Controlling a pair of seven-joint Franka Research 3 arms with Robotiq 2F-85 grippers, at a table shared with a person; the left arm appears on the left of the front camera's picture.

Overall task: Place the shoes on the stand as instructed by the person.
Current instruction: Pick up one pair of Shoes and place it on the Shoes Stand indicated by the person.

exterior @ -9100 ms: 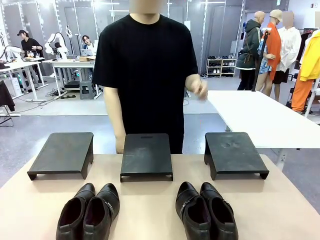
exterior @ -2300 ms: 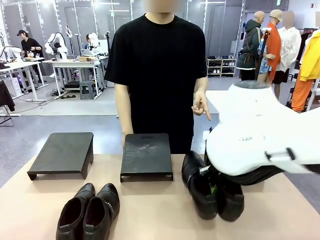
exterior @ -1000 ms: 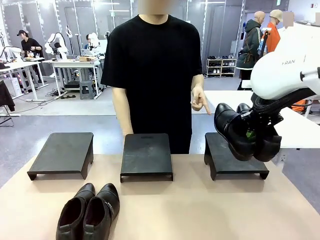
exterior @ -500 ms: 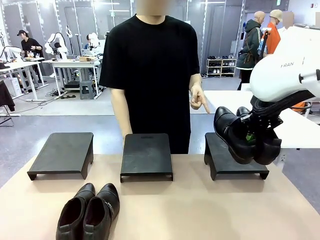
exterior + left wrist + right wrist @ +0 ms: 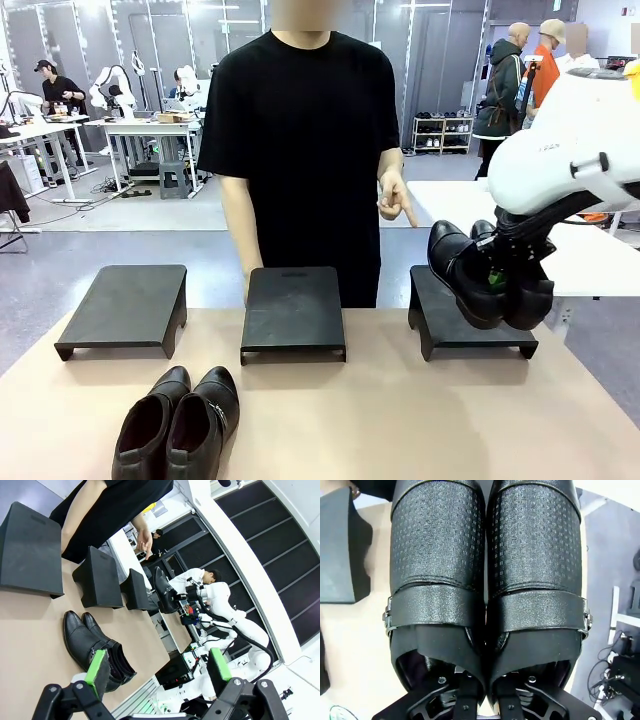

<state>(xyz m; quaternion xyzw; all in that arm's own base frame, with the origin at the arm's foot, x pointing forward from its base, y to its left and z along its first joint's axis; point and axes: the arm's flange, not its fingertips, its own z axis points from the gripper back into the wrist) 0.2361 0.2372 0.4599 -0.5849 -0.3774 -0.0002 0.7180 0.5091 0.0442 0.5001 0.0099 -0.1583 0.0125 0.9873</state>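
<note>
My right gripper (image 5: 497, 271) is shut on the inner walls of one pair of glossy black shoes (image 5: 487, 277). It holds them tilted, toes up, just above the right-hand black stand (image 5: 452, 325). In the right wrist view both shoes (image 5: 485, 570) rise side by side from my gripper (image 5: 482, 700). The other pair of shoes (image 5: 180, 425) sits on the table at the front left, also seen under my open left gripper (image 5: 157, 667) as shoes (image 5: 87, 642). The person (image 5: 305, 140) stands behind the table, one hand (image 5: 397, 198) pointing down toward the right stand.
Two more black stands, left (image 5: 125, 308) and middle (image 5: 293, 310), stand bare along the far edge of the tan table (image 5: 380, 420). A white table (image 5: 500, 215) lies behind on the right. My right arm (image 5: 570, 150) hangs over the right stand.
My right arm has taken the right pair off the table and up over the right stand. In the last second the pair sank slightly toward the stand. The person keeps pointing.
</note>
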